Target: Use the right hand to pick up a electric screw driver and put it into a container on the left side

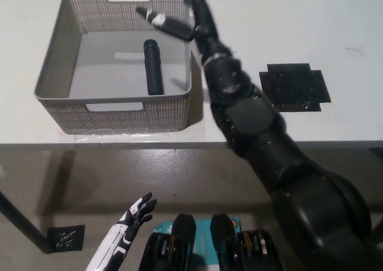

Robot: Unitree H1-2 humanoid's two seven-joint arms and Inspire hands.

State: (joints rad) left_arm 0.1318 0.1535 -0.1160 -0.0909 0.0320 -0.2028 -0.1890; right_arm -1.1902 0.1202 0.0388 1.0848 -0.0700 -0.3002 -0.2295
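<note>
The white left hand (134, 214) is closest to the robot, low down and below the table edge, with its fingers spread and nothing in it. It is just resting there, far from the work. Going farther out, the black right arm reaches up across the white table (287, 20) to the gray basket (54, 67), which is the container for this job. The right hand (179, 17) is over the far right corner of the basket, with its fingers stretched out and apart, and it holds nothing. Just below the right hand and a bit to its left, the electric screwdriver (154, 66) lies flat on the basket floor. It is a long black stick shape pointing away from the robot. It is apart from the hand and not touching the basket walls, so it looks like it is already where it should be. The hand is probably open so the tool could be let go inside. To the right of the arm, well away from the basket, a flat black mat (293, 87) sits on the table with nothing on it. It may be where the tool was kept. The job looks nearly done, and the arm only needs to come back without bumping the basket wall.
</note>
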